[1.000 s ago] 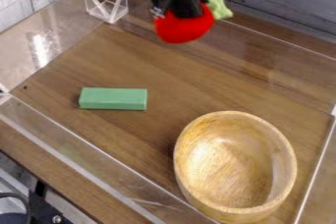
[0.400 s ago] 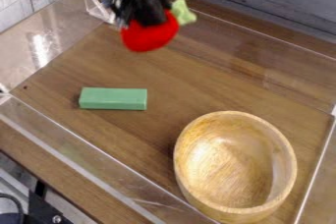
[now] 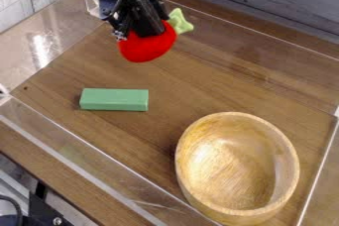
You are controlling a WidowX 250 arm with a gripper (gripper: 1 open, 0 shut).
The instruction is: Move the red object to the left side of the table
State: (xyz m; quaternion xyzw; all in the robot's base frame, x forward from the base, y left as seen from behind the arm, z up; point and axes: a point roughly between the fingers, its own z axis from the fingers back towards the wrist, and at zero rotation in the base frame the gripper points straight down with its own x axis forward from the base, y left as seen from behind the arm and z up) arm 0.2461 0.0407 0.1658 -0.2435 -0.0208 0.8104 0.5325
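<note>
Pincer leftward, clamping red object.

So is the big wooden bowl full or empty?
Empty. The wooden bowl shows only its bare wood inside, and the red toy fruit is up in the pincer.

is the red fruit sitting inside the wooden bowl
No, the red object hangs in the claw near the table's far edge, while the wooden bowl at the near right holds nothing.

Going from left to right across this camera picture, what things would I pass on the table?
green block → red object, held up in the gripper → wooden bowl.
</note>
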